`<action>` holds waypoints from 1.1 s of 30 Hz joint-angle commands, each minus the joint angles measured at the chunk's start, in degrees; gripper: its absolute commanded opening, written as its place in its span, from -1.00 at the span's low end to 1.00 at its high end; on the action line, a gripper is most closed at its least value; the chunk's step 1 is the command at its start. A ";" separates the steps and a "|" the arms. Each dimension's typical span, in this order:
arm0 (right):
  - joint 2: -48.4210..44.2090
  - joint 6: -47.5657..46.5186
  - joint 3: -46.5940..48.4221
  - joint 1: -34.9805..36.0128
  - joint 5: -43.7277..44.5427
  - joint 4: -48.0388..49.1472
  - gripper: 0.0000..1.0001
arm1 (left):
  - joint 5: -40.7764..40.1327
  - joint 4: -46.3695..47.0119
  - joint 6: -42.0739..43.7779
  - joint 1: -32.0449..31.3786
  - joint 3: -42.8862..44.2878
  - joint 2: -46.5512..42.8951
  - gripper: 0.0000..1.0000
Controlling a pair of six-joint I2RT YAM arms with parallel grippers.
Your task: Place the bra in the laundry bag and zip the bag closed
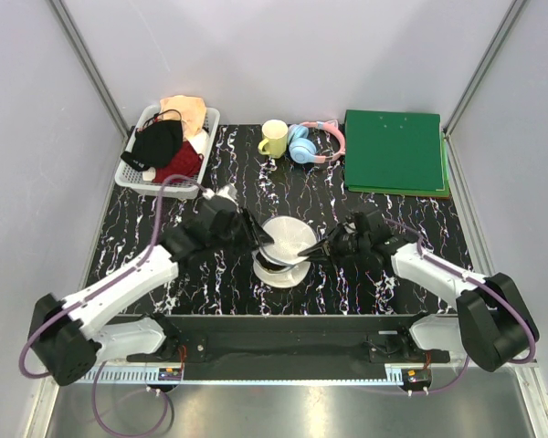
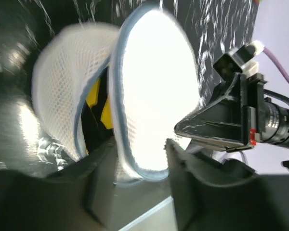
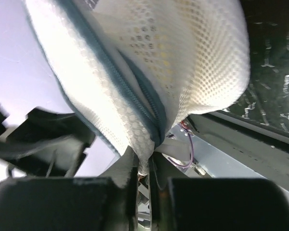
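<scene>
The laundry bag [image 1: 288,235] lies at the middle of the table as a white mesh clamshell, its upper half [image 2: 154,82] raised off the lower half [image 2: 62,91]. Through the gap, yellow pieces of the bra [image 2: 93,94] show inside. My left gripper [image 1: 258,243] is open at the bag's left side, and the lid's grey-blue rim [image 2: 135,166] hangs between its spread fingers [image 2: 192,183]. My right gripper [image 3: 144,166] is shut on the bag's zippered rim [image 3: 149,120] at the right side [image 1: 312,248]. Most of the bra is hidden by the mesh.
A white slatted basket [image 1: 210,117] at the back left holds black and dark red garments. A yellow mug [image 1: 273,138], blue and pink headphones [image 1: 307,143] and a green folder [image 1: 393,151] line the back of the black marbled table [image 1: 219,182].
</scene>
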 commanded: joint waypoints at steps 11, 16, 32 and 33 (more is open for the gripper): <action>4.28 4.81 11.92 2.62 3.35 -8.76 -0.89 | -25.13 -14.22 9.97 -21.09 7.72 -10.18 -0.43; 3.76 7.89 11.93 3.15 4.84 -9.81 -0.90 | -26.55 -13.60 11.20 -25.05 14.22 2.90 -0.35; 0.15 21.60 12.19 4.73 9.77 -14.03 -0.99 | -37.88 -17.37 7.87 -28.05 23.90 18.04 -0.33; -0.28 22.31 11.93 4.73 9.86 -14.03 -0.99 | -38.67 -17.38 7.69 -28.05 23.99 18.65 -0.38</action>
